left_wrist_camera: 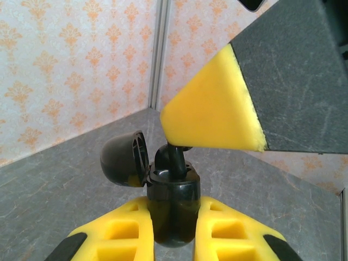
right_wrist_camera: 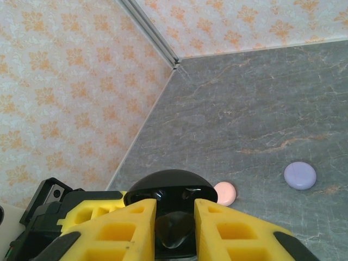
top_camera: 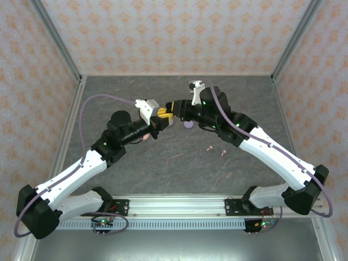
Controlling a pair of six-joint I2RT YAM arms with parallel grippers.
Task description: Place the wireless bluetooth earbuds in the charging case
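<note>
Left wrist view: left hand, yellow fingers clamped on either side of a black charging case, case held upright, hinged lid swung open to the left. Item being worked: one black earbud, lower end at the case's open top, upper end under a yellow fingertip of the right hand. Right wrist view: right hand's fingers close together on a small dark piece, judged to be that earbud, with the black dome of the case just beyond. Top external view: both hands meet tip to tip over the middle of the surface. Loose stock: pale pink earbuds, two, lying near each other right of centre, well apart from the hands. Also a lilac puck and a pink puck, both closed. Step, as judged: seating the black earbud in its well. Next move calls for a short, straight press along the well, left hand steady, then release. Full seating cannot be told.
</note>
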